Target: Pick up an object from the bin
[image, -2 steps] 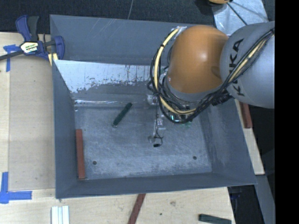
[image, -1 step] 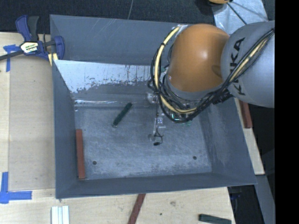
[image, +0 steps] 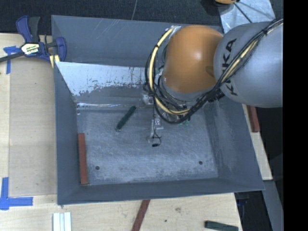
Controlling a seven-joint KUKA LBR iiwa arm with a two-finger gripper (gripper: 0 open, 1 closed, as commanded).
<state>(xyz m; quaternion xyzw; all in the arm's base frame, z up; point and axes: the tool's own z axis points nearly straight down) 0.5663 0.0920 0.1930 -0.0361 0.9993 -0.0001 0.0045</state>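
Observation:
My gripper (image: pixel 155 134) hangs below the orange cover, low over the middle of the bin floor. A dark green pen-like stick (image: pixel 126 118) lies slanted on the floor to the gripper's left, a short way off and not touching it. Nothing shows directly beneath the gripper except bare floor.
A reddish-brown flat bar (image: pixel 83 158) lies along the foot of the bin's left wall, far from the gripper. The arm and its cable loops cover the bin's back right part. The bin's walls slope up on all sides.

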